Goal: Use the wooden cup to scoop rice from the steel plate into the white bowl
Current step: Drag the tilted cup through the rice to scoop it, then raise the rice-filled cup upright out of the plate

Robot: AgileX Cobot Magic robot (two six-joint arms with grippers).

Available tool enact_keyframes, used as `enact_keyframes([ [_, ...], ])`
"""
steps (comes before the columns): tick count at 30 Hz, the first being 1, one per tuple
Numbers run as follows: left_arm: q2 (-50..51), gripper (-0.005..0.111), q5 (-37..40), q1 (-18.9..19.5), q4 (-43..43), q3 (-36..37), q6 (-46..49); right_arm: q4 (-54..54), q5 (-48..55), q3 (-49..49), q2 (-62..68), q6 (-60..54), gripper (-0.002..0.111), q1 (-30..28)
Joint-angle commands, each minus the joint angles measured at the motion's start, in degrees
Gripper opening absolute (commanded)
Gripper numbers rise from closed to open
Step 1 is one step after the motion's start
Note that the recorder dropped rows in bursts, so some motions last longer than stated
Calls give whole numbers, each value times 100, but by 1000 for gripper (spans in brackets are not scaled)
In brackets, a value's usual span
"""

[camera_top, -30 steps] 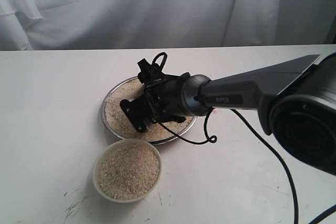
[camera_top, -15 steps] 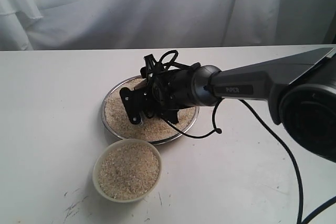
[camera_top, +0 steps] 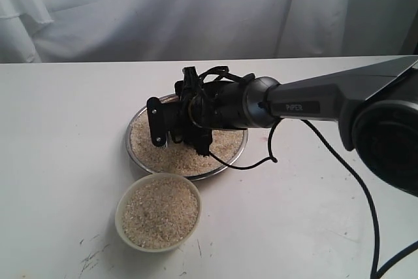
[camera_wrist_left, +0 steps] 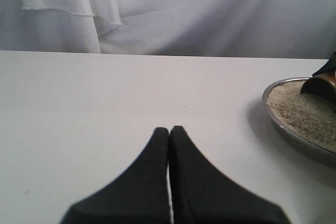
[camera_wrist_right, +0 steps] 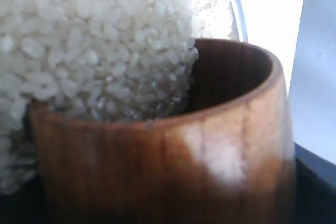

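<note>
The steel plate holds a bed of rice in the middle of the table. My right gripper hangs low over the plate, shut on the wooden cup. The cup lies tipped on its side with its mouth pushed into the rice, and grains spill into its dark inside. The left wrist view shows the cup at the plate's far side. The white bowl, heaped with rice, stands just in front of the plate. My left gripper is shut and empty over bare table, off to one side of the plate.
A black cable loops from the right arm down beside the plate. White cloth hangs behind the table's far edge. The right arm's bulky base fills the right side.
My right gripper has stayed low over the plate and rolled, turning the cup over into the rice. The bowl and plate have stayed put.
</note>
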Motion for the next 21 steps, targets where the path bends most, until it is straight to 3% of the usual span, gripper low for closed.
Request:
enact_keyframes([
  [1, -29, 0, -36, -9, -4, 26, -18, 249, -99, 38, 43, 46, 0, -11],
  [21, -29, 0, -36, -9, -4, 26, -18, 1947, -207, 58, -495, 72, 0, -611],
])
